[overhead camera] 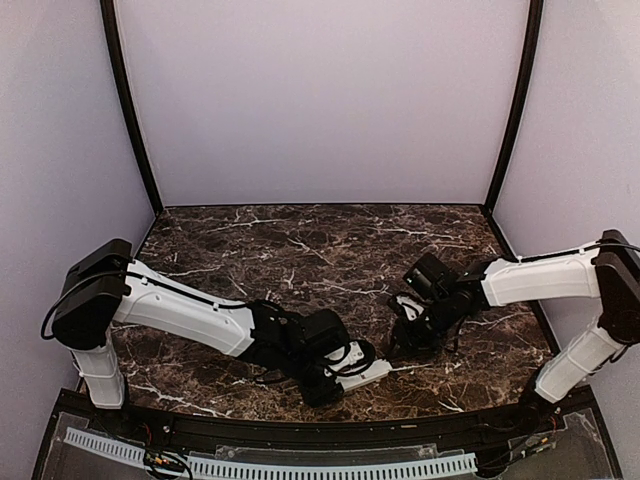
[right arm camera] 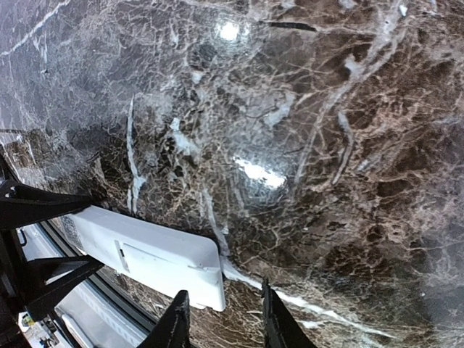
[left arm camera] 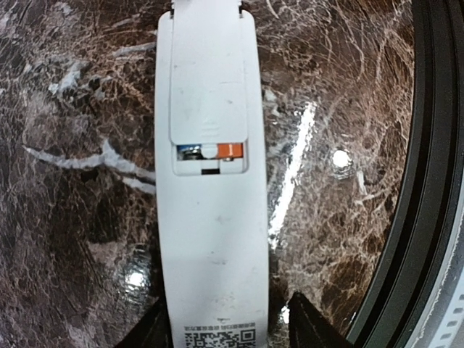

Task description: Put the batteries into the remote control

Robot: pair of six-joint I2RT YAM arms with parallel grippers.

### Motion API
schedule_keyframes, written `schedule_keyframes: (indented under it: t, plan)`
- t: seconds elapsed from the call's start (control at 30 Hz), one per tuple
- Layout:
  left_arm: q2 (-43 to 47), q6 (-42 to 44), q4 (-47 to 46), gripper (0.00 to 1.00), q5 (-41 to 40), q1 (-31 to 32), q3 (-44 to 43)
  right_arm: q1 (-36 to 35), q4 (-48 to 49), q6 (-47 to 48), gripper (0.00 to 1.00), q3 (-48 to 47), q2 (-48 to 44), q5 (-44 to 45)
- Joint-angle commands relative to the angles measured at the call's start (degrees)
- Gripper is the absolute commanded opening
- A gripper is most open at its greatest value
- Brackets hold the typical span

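Note:
The white remote control [left arm camera: 210, 239] lies back up on the marble, near the front edge [overhead camera: 368, 373]. Its cover [left arm camera: 206, 80] sits over most of the recess. In the slit left below the cover show the batteries, one blue [left arm camera: 190, 151] and one orange-red [left arm camera: 228, 150]. My left gripper [left arm camera: 228, 330] is open and straddles the remote's sticker end, with a gap between its right finger [left arm camera: 312, 325] and the remote's side. My right gripper [right arm camera: 225, 326] is open just off the remote's other end [right arm camera: 206, 279], and nothing is between its fingers. From above it hangs right of the remote [overhead camera: 402, 345].
The table's black front rim [left arm camera: 428, 181] runs close along the remote. Both arms meet low over the front middle of the marble top [overhead camera: 320, 250]. Lilac walls [overhead camera: 320, 100] close in the back and both sides.

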State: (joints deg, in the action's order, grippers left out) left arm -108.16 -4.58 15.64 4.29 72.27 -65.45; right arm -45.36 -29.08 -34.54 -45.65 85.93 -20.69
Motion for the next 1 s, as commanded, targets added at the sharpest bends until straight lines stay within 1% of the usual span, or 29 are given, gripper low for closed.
schedule_keyframes:
  t: [0.0,0.17,0.33,0.53,0.77,0.97]
  plan:
    - [-1.4,1.1,2.9,0.56,0.5,0.3,-1.0,0.2,4.1,0.1,0.32,1.4,1.5,-2.5]
    - [-2.5,1.8,1.1,0.58,0.6,0.3,-2.6,0.2,5.6,-0.2,0.33,2.3,1.1,-3.6]
    - [-4.4,3.4,-0.9,0.56,-1.0,0.2,-3.8,0.2,5.9,0.0,0.33,2.4,2.0,-3.4]
    - [-5.6,3.5,-2.1,0.5,0.3,-0.1,-4.1,0.2,7.5,-0.2,0.31,2.4,2.3,-4.6]
    - [-6.0,3.6,-2.4,0.48,0.7,-0.3,-4.1,-0.2,9.5,-1.1,0.28,2.6,2.9,-6.3]
    - [-6.0,3.4,-2.8,0.43,1.1,-0.5,-3.8,-1.4,9.8,-2.1,0.28,2.2,3.6,-6.2]
